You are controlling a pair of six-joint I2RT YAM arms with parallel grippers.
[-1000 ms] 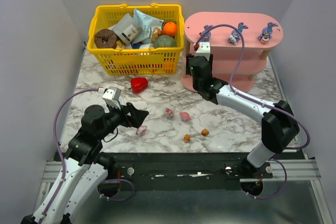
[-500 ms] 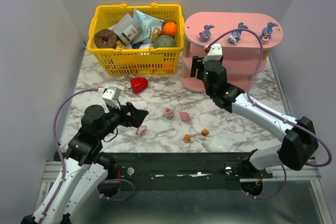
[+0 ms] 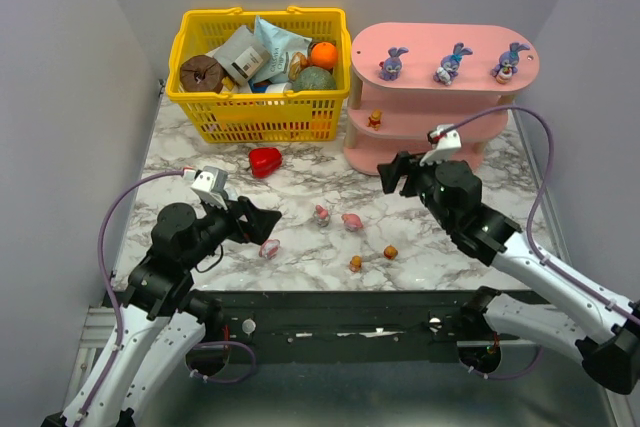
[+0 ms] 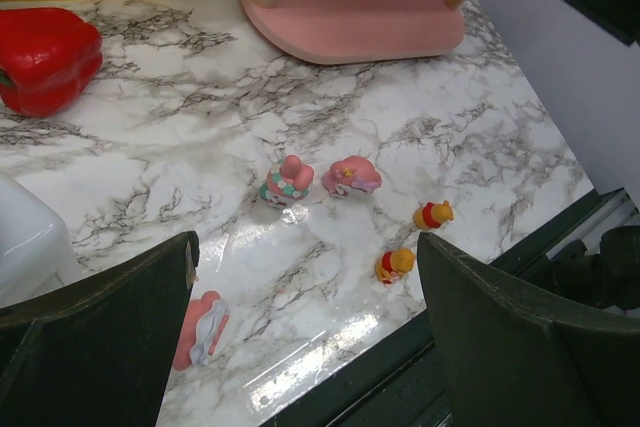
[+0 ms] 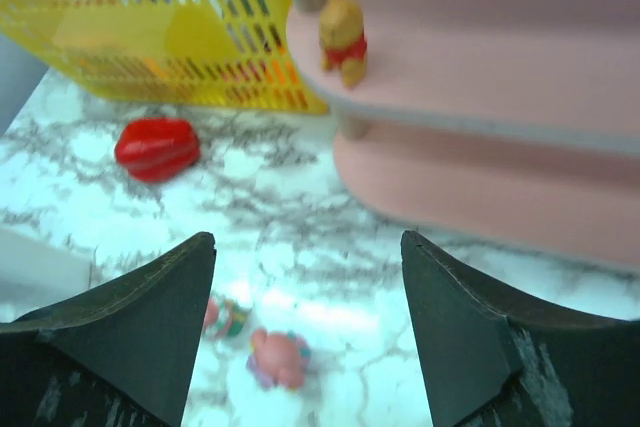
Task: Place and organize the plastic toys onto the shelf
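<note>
The marble table (image 3: 300, 187) carries a yellow basket (image 3: 258, 95), the pink shelf (image 3: 420, 47), a red object (image 3: 265, 161), three pink-white toys (image 3: 352, 221) and two orange ones (image 3: 391, 252). On the shelf, three bunnies (image 3: 447, 66) stand on the top board and an orange bear (image 3: 374, 119) on the middle one.

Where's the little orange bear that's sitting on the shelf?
In the top view, the orange bear stands at the left end of the pink shelf's middle board, nearest the yellow basket.

Pink shelf (image 3: 420, 45) with three purple bunnies (image 3: 446, 64) upright on top, one orange bear (image 3: 374, 119) mid-tier — five toys (image 3: 352, 220) scattered on the tabletop (image 3: 300, 182).
</note>
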